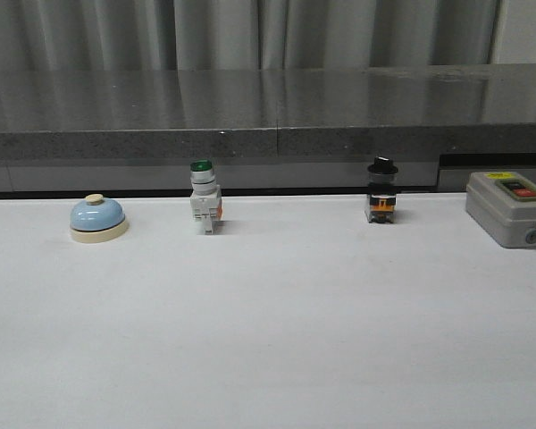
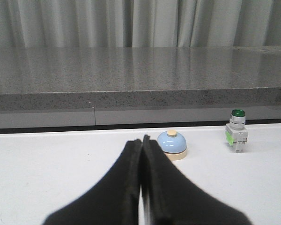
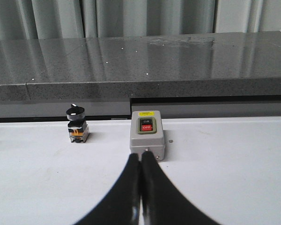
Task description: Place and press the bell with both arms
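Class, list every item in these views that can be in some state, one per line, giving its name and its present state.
bell: upright on the table, untouched, nothing pressing its button.
green-capped switch: standing upright, untouched.
black-capped switch: standing upright, untouched.
grey ON/OFF switch box: lying flat, buttons facing up, untouched.
left gripper: shut, empty, short of the bell.
right gripper: shut, empty, pointing at the switch box.

Bell (image 1: 97, 218): small light-blue dome on a cream round base, cream button on top. Stands upright, intact, on the white tabletop (image 1: 268, 340), close to its far edge and toward the left edge. Nothing touches it. Seen also in the left wrist view (image 2: 172, 145), upright, base flat on the surface
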Controlling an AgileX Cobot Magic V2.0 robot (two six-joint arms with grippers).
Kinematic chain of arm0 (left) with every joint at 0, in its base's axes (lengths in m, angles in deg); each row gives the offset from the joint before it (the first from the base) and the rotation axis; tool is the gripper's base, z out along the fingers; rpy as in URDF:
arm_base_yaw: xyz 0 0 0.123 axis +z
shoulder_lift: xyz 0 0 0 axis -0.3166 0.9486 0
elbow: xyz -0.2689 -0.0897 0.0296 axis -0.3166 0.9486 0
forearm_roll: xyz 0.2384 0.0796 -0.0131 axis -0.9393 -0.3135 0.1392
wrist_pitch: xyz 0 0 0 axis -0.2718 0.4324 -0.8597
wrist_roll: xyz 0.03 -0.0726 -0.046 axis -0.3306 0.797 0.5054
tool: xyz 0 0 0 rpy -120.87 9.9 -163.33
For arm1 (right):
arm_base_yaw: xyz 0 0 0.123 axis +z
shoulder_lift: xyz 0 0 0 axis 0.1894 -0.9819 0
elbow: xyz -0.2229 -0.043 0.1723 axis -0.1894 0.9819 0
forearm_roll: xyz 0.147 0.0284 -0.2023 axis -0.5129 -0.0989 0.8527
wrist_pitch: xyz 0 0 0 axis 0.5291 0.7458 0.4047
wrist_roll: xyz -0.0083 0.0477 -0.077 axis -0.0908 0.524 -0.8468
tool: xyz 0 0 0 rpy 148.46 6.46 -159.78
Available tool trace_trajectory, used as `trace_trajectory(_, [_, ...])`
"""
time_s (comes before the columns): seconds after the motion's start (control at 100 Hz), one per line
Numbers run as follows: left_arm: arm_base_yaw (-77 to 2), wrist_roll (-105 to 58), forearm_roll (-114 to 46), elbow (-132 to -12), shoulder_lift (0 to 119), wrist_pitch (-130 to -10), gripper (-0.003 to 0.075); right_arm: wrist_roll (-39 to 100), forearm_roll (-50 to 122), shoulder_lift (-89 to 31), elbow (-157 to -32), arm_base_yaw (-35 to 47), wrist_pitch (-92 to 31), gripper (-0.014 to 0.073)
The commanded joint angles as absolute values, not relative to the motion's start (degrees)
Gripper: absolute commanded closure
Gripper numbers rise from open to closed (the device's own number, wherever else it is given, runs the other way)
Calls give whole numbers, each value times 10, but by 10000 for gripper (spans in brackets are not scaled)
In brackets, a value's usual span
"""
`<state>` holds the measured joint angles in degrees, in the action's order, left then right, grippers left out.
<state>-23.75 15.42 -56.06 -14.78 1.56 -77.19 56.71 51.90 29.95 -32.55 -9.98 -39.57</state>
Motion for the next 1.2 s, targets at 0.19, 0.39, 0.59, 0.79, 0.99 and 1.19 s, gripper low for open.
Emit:
trace_trajectory(0.19, [-238,160,-558,-125,-2,-859,741,564,523,311,-334,-99,-442,653])
trace_trajectory(0.39, [-238,160,-555,-170,8,-855,741,564,523,311,-334,-99,-442,653])
trace_trajectory(0.59, [-238,160,-557,-263,79,-782,741,564,523,311,-334,-99,-442,653])
trace_trajectory(0.79, [-238,160,-572,-355,210,-748,741,564,523,311,-334,-99,-442,653])
trace_trajectory(0.99, [-238,160,-593,-435,368,-747,740,564,523,311,-334,-99,-442,653])
trace_trajectory(1.19, [-238,160,-593,-521,507,-743,680,564,523,311,-334,-99,-442,653])
